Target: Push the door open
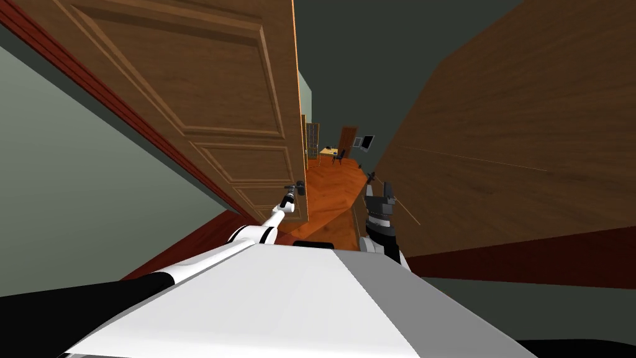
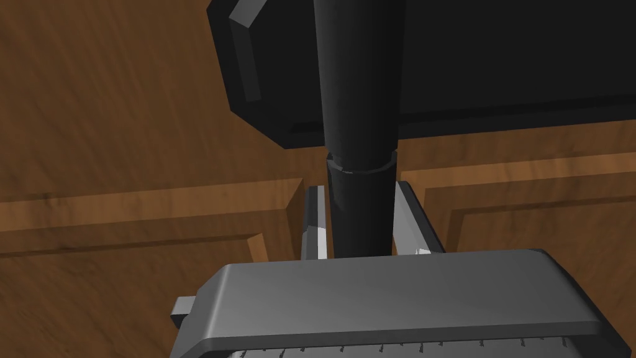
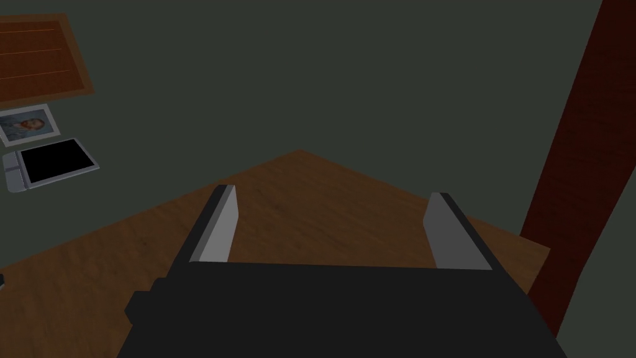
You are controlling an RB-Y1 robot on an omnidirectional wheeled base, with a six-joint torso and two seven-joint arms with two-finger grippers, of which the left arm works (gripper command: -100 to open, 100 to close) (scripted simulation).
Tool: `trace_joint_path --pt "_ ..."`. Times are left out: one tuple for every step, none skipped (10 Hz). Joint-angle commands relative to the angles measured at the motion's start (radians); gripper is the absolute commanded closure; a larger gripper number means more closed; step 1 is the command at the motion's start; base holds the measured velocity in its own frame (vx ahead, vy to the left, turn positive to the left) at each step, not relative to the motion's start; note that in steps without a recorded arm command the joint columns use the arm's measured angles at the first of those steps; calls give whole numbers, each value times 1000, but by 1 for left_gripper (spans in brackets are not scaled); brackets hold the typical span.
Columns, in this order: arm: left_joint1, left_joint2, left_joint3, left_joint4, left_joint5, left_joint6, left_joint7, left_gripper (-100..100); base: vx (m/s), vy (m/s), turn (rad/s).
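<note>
A brown panelled door (image 1: 205,93) stands ajar on my left, its free edge toward the middle of the head view. Low on that edge is its dark lever handle (image 1: 300,186). My left arm reaches out to it. In the left wrist view my left gripper (image 2: 359,186) is shut on the dark handle (image 2: 357,93), one light grey finger pressed to each side, with the dark handle plate (image 2: 497,56) and the door panel (image 2: 124,124) behind. My right gripper (image 1: 380,189) is held up to the right of the gap, open and holding nothing (image 3: 332,230).
A large brown wooden surface (image 1: 528,137) with a dark red base strip (image 1: 528,261) rises close on my right. Between it and the door's edge an orange wood floor (image 1: 335,186) runs to a far room with a table and chair (image 1: 332,153). A grey-green wall (image 1: 74,186) lies left.
</note>
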Motion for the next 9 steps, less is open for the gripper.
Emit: trace_joint_path --pt "20 6 18 -37 4 12 -10 100 110 -92 84" --pt "22 13 36 -37 10 11 -16 100 135 -135 77" --pt "22 15 42 -36 12 11 -17 100 158 -144 89" --pt "23 18 53 -36 16 11 -21 100 164 -123 78" --pt "25 22 64 -36 20 10 -24 100 170 -138 75" --pt "26 25 73 -35 23 10 -27 100 187 -114 81" --pt "26 27 82 -35 26 10 -29 100 170 -107 76" --pt "27 30 90 -35 28 10 -31 100 168 -101 55" --pt "28 31 96 -34 31 10 -33 100 170 -97 68"
